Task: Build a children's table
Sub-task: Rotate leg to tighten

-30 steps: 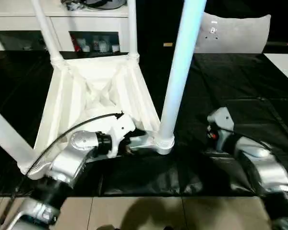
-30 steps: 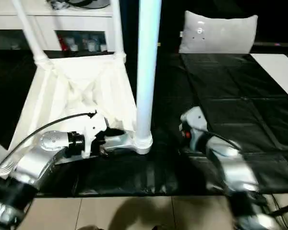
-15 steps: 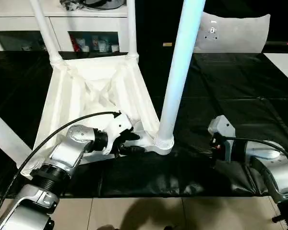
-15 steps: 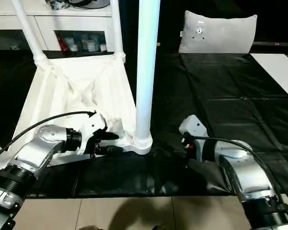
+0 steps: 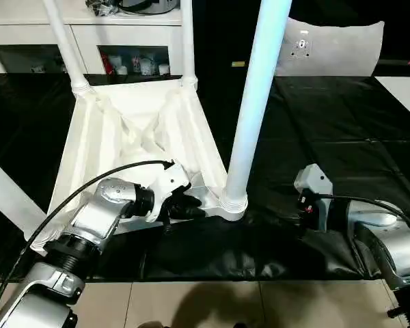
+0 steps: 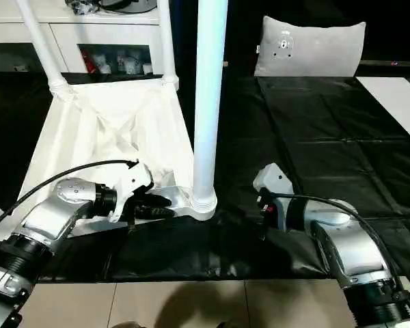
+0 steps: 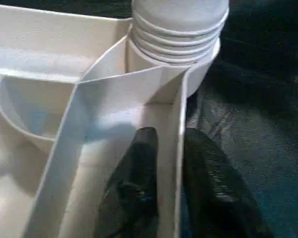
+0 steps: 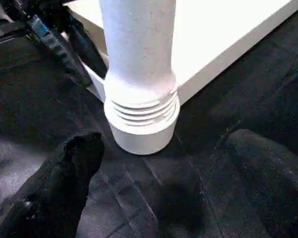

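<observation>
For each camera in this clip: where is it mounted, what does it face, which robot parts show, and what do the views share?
Head stereo pair: looks down over silver forearms at the upturned table top on the black cover.
Left wrist: along the left gripper, fingers either side of the top's near rim wall.
Right wrist: along the open right gripper, facing the near-corner leg.
Shared: that leg's ribbed socket.

Left claw (image 7: 169, 163) pinches table top's rim (image 7: 179, 148) beside leg socket (image 7: 176, 47).
</observation>
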